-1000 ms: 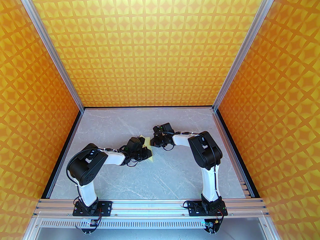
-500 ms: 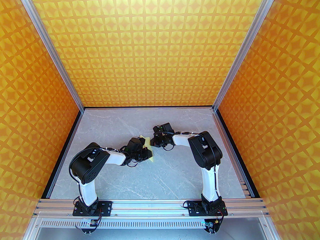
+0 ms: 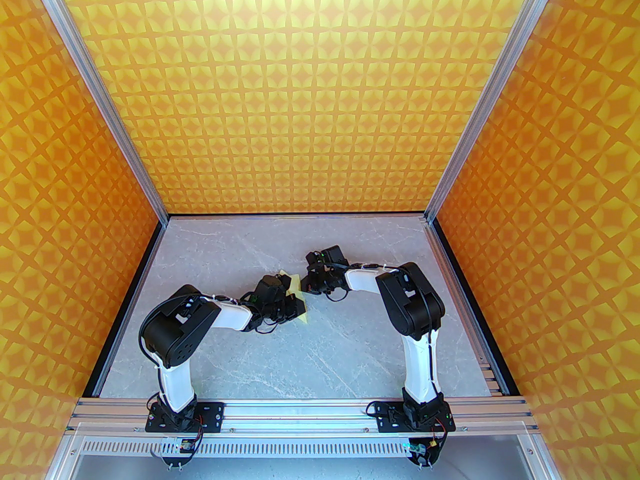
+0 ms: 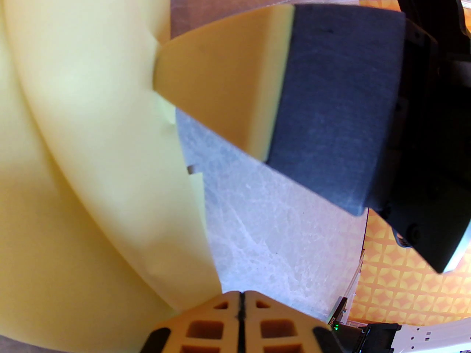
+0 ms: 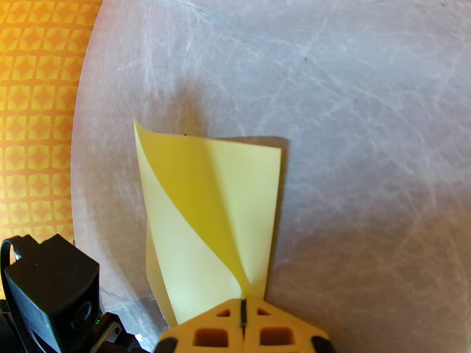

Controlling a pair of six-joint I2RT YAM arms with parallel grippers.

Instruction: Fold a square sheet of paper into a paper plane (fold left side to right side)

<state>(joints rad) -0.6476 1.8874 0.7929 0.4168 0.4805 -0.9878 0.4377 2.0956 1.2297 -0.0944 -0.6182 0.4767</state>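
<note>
The square sheet of paper is pale yellow and curls up off the grey table between both arms. In the left wrist view the paper bends across the left side, and its lower edge runs into my left gripper, which is shut on it. My right gripper is shut on the near corner of the paper, whose left part is rolled over the right part. Its tan finger with a grey pad meets the sheet at a pucker. From above, the left gripper and right gripper sit close together.
Orange patterned walls close the table on three sides, with aluminium posts at the corners. The left arm's black camera housing sits just left of the right gripper. Open marble surface lies in front of and behind the grippers.
The left arm's elbow has shifted slightly to the right. The paper, both grips and the right arm look the same.
</note>
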